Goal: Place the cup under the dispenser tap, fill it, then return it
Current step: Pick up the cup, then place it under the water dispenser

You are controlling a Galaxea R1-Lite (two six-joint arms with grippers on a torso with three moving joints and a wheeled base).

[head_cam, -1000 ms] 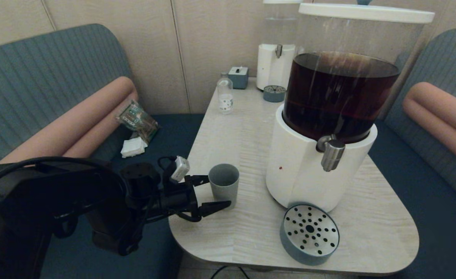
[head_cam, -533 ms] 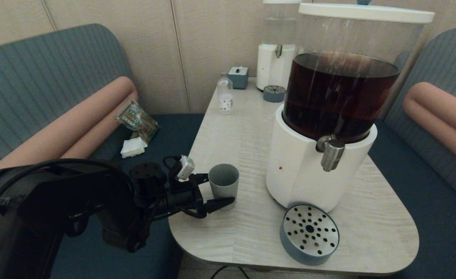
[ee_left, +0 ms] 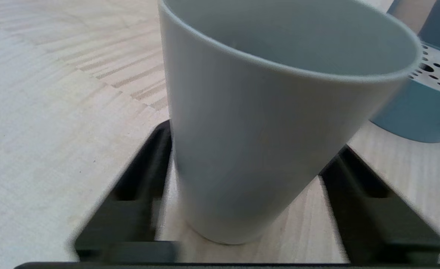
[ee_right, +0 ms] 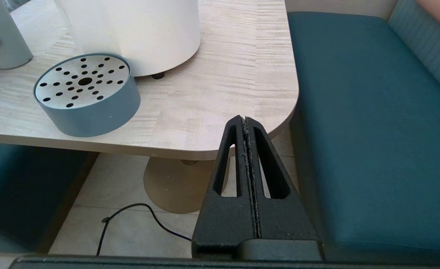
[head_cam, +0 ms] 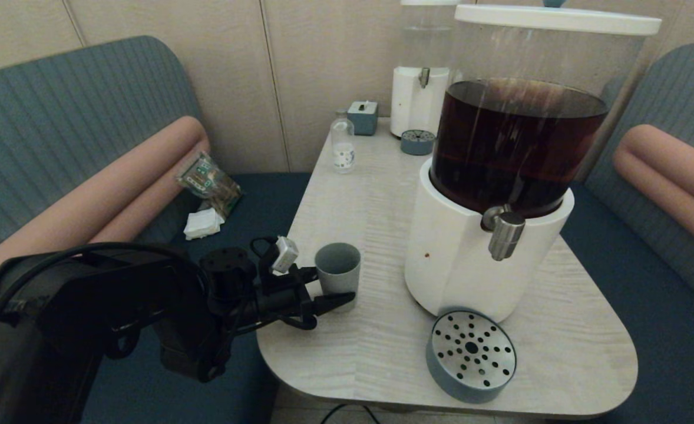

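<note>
The grey-blue cup (head_cam: pixel 337 271) (ee_left: pixel 265 130) stands on the table's near left part, left of the big white-based dispenser (head_cam: pixel 453 259). My left gripper (head_cam: pixel 330 287) (ee_left: pixel 253 142) reaches in from the left, and both black fingers (ee_left: pixel 149 164) are closing around the cup's lower wall. The steel dispenser tap (head_cam: pixel 505 234) juts out above the round perforated drip tray (head_cam: pixel 471 355) (ee_right: pixel 85 93), to the right of the cup. My right gripper (ee_right: pixel 245 119) hangs shut and empty by the table's near right corner.
At the far end of the table (head_cam: pixel 353 200) stand a small clear bottle (head_cam: pixel 342 144), a blue box (head_cam: pixel 363 117), a smaller dispenser (head_cam: pixel 420 88) and its little tray (head_cam: pixel 417 142). A snack packet (head_cam: pixel 208 179) lies on the left bench. A cable (ee_right: pixel 130 216) runs across the floor.
My left gripper's fingers are closing in on the cup. The cup has shifted a little to the left.
</note>
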